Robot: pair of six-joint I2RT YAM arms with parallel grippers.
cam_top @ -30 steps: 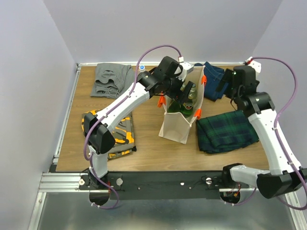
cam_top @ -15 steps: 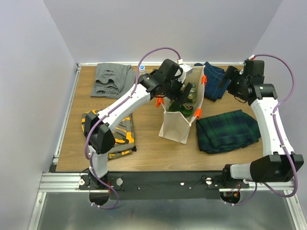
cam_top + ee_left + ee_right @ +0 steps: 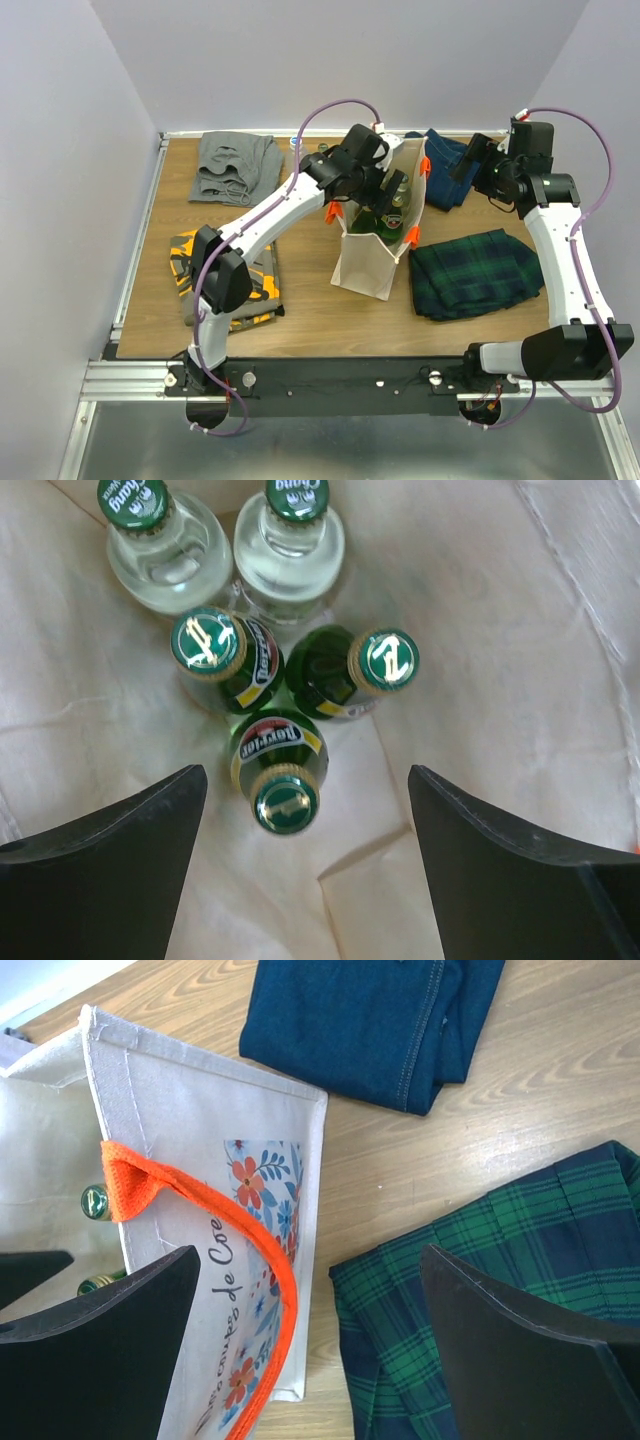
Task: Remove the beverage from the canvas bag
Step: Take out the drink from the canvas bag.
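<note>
The cream canvas bag [image 3: 366,262] with orange handles [image 3: 190,1197] stands upright mid-table. Inside it stand several beverage bottles: two clear ones [image 3: 288,542] with green caps at the back and three green ones in front. My left gripper [image 3: 305,805] is open inside the bag mouth, looking down at a slant. The nearest green bottle [image 3: 283,780] stands between its fingers, closer to the left one and touching neither. From above, my left gripper [image 3: 388,190] sits at the bag's top. My right gripper [image 3: 468,160] hangs open and empty to the right of the bag, above the table.
Folded blue jeans [image 3: 375,1020] lie behind the bag on the right, and a green plaid cloth [image 3: 500,1260] lies to its right. A grey garment [image 3: 235,165] lies at the back left and an orange-patterned one [image 3: 240,275] at the front left.
My left gripper has pushed a little further over the bag mouth and its arm has swung right. The right arm has shifted only a little.
</note>
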